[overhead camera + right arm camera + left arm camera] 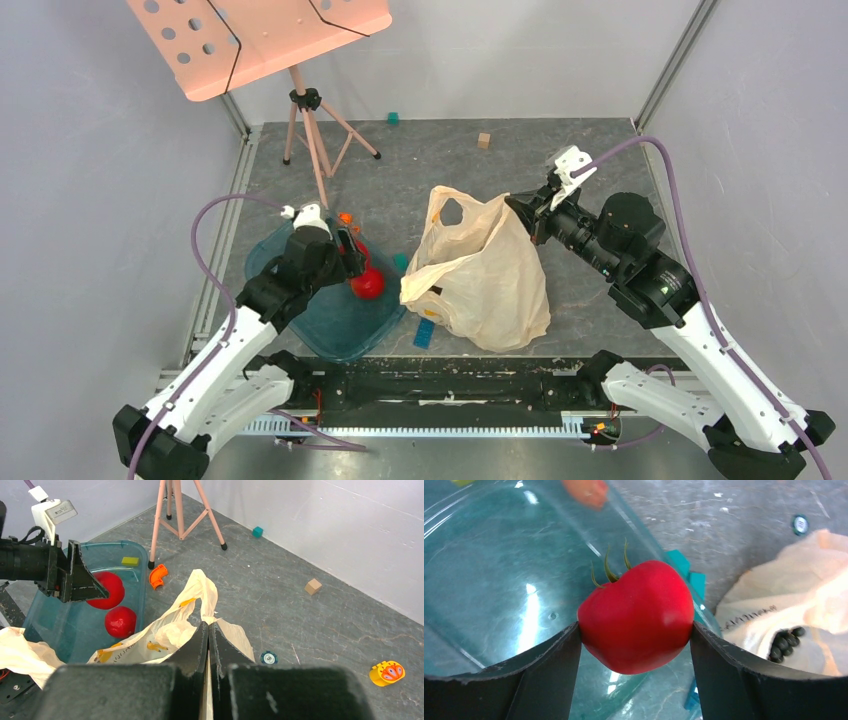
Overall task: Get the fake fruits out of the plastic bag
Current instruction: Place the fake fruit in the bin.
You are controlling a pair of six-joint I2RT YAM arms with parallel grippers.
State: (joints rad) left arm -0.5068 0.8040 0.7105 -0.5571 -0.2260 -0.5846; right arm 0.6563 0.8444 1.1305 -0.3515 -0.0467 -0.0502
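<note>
My left gripper (636,630) is shut on a glossy red fake fruit (636,615) with a green stalk, holding it just over the teal tray (484,570). A second red fruit (120,621) lies in the tray, close under the held one (106,589). The peach plastic bag (490,270) stands crumpled in the middle of the table. My right gripper (209,626) is shut on the bag's upper edge, lifting it. Dark grapes (785,642) show inside the bag's mouth.
A pink music stand (310,130) rises at the back left. An orange piece (157,576), a teal cube (394,118), a wooden cube (484,140), a poker chip (268,657) and a yellow toy (386,673) are scattered around. Blue blocks (424,333) lie by the tray.
</note>
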